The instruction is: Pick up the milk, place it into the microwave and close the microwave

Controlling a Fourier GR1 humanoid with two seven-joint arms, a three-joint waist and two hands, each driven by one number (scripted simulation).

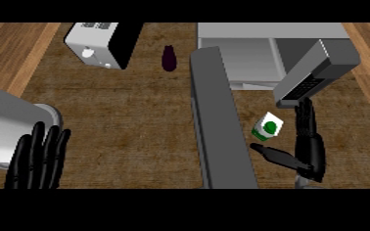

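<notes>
The milk (268,127), a small white carton with a green mark, stands on the counter just right of the microwave's open door (220,127). The microwave (253,44) is at the back right, its cavity facing the counter. My right hand (311,147) is right beside the carton, fingers (306,120) straight along its right side and thumb (274,155) reaching under its near side. The hand is open, with a small gap to the carton. My left hand (39,159) rests open at the lower left, fingers up.
The open door is a long grey slab running from the microwave toward me, left of the milk. A white appliance (101,44) stands at the back left, with a dark eggplant (169,58) beside it. The counter (123,122) is brown wood.
</notes>
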